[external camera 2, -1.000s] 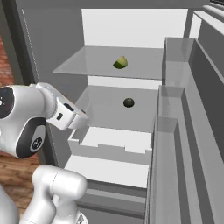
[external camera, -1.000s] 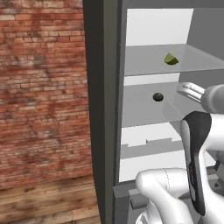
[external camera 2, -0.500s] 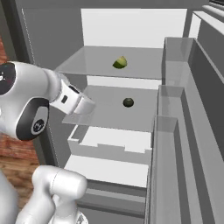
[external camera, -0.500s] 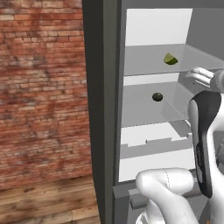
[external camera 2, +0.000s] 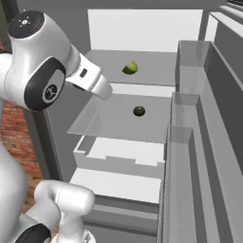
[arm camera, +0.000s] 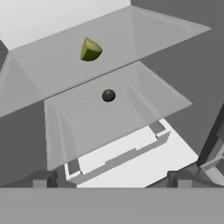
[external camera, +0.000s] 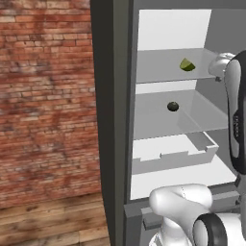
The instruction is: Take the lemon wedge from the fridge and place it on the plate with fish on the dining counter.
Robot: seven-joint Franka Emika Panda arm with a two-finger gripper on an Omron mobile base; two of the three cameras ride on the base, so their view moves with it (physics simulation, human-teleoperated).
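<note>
The tall grey metal fridge point(external camera 2: 204, 123) stands open, showing its white interior and glass shelves. The tiny yellow-green lemon wedge point(arm camera: 90, 49) lies untouched on the upper glass shelf point(arm camera: 52, 65), near the middle and toward its front edge. A small dark round item point(arm camera: 108, 95) sits on the shelf below. The robot's tool point(arm camera: 111, 178) hangs in front of the shelves, well apart from the wedge, its jaws spread wide and empty. By my reading, reaching, grasping, and carrying to the plate all remain.
</note>
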